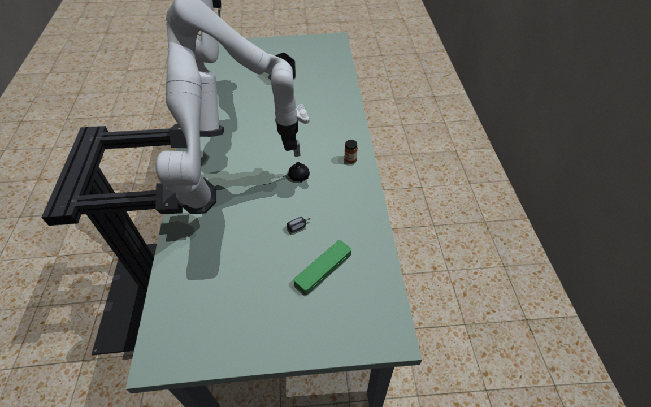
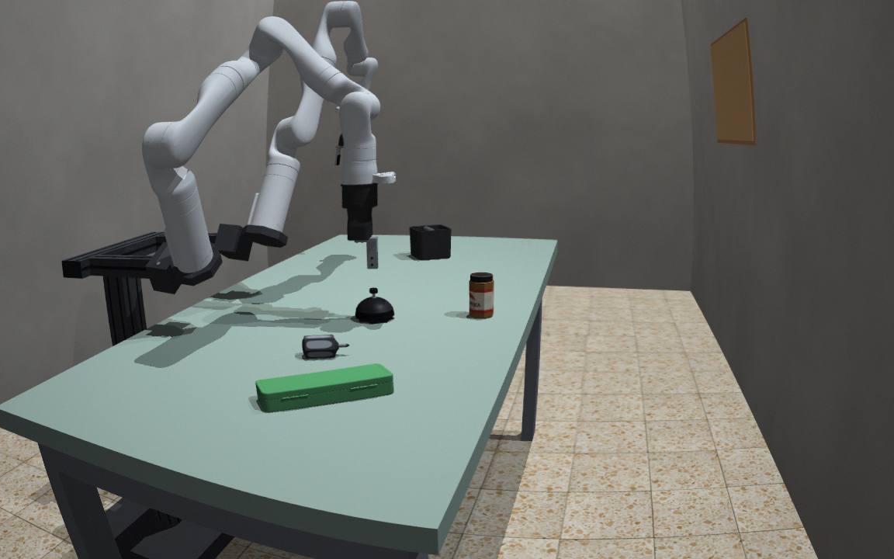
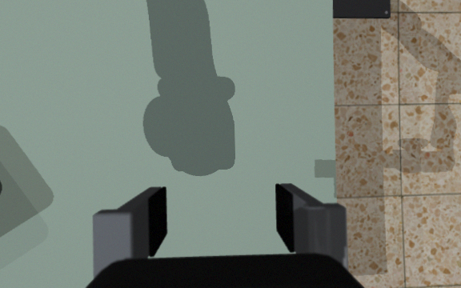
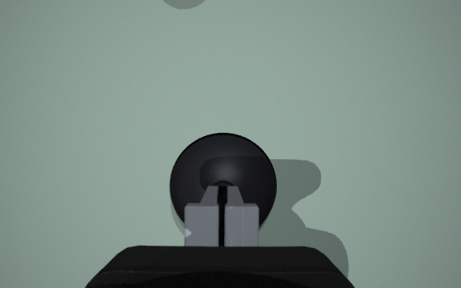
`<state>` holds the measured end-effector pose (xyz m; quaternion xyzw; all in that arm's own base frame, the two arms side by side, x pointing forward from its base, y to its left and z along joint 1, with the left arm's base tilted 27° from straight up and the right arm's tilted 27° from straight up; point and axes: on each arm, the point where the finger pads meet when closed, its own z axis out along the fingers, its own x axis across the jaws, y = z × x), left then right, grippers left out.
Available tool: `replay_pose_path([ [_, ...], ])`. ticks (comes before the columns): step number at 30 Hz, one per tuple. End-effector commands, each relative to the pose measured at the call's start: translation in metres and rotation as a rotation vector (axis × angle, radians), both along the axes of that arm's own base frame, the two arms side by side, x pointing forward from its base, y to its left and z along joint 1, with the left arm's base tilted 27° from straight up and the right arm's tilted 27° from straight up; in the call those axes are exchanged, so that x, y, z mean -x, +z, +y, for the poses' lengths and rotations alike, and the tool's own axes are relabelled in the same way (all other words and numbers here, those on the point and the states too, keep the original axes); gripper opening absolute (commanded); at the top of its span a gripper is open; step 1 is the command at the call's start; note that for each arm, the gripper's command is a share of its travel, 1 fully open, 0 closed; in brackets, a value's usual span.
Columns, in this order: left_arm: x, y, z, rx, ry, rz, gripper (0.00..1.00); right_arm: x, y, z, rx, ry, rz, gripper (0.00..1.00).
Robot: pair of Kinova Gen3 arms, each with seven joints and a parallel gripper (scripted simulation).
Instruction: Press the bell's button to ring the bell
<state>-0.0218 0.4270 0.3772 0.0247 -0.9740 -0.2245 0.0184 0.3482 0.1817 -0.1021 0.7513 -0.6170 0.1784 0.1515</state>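
Stand: one black metal frame (image 1: 69, 174) (image 2: 113, 264), at the table's left edge.
Green oblong case: one (image 1: 322, 266) (image 2: 325, 387), near, inside the edges.
Dark grey stubby screwdriver: one (image 1: 296, 224) (image 2: 320, 345), lying between case and bell.
Left gripper: one (image 1: 219, 12) (image 2: 337, 158) (image 3: 221, 200), far, fingers wide, holding nothing.
Bell: one black dome (image 1: 298, 173) (image 2: 374, 311) (image 4: 222, 148), upright, mid-table; button (image 1: 297, 164) (image 2: 373, 291) up.
Right gripper: one (image 1: 296, 155) (image 2: 372, 266) (image 4: 222, 187), narrow, holding nothing, above the button with a visible gap.
Black open-topped box: one (image 1: 287, 63) (image 2: 429, 243), far.
Brown jar, black lid: one (image 1: 350, 153) (image 2: 480, 299), upright near the right edge; open room between it and bell.
Table: one, pale green (image 1: 267, 334) (image 2: 297, 445) (image 3: 274, 80) (image 4: 94, 80).
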Motion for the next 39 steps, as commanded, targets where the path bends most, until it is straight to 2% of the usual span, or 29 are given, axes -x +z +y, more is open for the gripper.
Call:
replay_pose_path([
  [1,0.0,0.001,0.0,-0.002,0.0,0.0,1.0,0.0,0.006,0.004,-0.001,0.001,-0.001,0.17],
  [5,0.0,0.001,0.0,-0.002,0.0,0.0,1.0,0.001,0.013,0.007,-0.001,0.001,-0.001,0.17],
  [14,0.0,0.001,0.0,-0.002,0.0,0.0,1.0,0.002,0.02,0.011,-0.001,0.001,-0.001,0.17],
  [39,0.0,0.001,0.0,-0.002,0.0,0.0,1.0,0.002,0.021,0.011,-0.001,0.001,-0.001,0.17],
])
